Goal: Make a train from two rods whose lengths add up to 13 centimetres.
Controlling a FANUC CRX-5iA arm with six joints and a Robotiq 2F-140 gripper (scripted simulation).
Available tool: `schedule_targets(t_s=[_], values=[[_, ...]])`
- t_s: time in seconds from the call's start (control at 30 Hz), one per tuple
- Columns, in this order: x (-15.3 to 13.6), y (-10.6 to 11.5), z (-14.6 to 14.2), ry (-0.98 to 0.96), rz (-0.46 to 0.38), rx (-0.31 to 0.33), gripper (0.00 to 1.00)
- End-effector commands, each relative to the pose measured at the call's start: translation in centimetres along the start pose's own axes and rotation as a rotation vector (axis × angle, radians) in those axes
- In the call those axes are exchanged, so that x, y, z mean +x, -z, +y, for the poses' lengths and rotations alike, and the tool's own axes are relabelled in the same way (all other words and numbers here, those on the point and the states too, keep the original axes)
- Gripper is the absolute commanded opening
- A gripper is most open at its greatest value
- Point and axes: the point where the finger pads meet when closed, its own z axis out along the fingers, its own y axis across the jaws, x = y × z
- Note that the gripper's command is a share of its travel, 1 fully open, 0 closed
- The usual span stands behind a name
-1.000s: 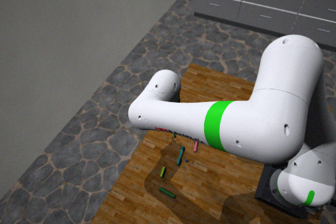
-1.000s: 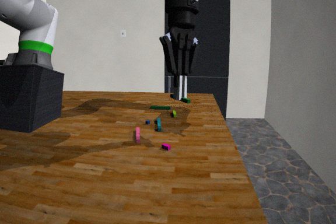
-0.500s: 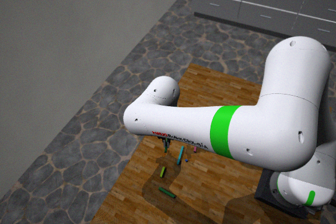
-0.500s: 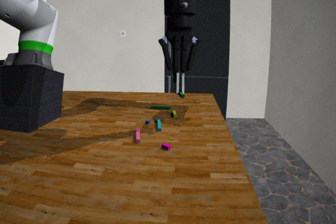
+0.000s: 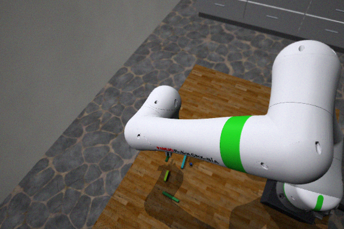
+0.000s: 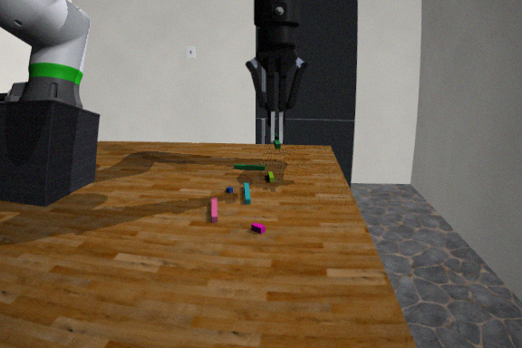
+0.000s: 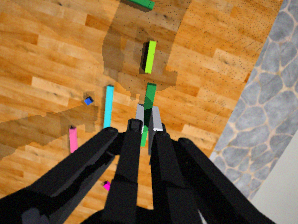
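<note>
1. The green rod (image 7: 150, 95) is being held by the gripper (image 7: 148, 116), whose fingers are clamped shut on it near its middle. In the exterior view it is hanging at the far right part of the bench (image 6: 181, 274), and I cannot tell whether it is touching the wood.
2. The lime rod (image 7: 150, 57) is lying flat just beyond the green rod's far end. In the wrist view the two are running nearly in one line, with a small gap showing between their ends.
3. Green and lime add up to thirteen, so I judge the pairing chosen and the carry nearly done. What is remaining is setting the rod down flat, closing the gap, squaring the ends and letting go.
4. A second, darker green rod (image 6: 249, 167) is lying just left of the lime one. It looks close, so the clearance to the finished train is worth watching.
5. The turquoise rod (image 6: 246, 193), blue rod (image 6: 229, 189), pink rod (image 6: 214, 209) and magenta rod (image 6: 258, 227) are lying nearer and to the left, apart from the pair.
6. Containers: none are showing in any view, so every rod is either on the bare bench or in the gripper.
</note>
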Motion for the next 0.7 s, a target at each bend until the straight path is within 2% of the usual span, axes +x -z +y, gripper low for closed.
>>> schedule_targets(t_s=[0.0, 0.37, 0.67], values=[[0.0, 0.0, 0.0, 0.0, 0.0, 0.0, 0.03], [0.0, -1.0, 0.0, 0.0, 0.001, 0.0, 0.03], [0.1, -4.5, 0.0, 0.0, 0.001, 0.0, 0.03]])
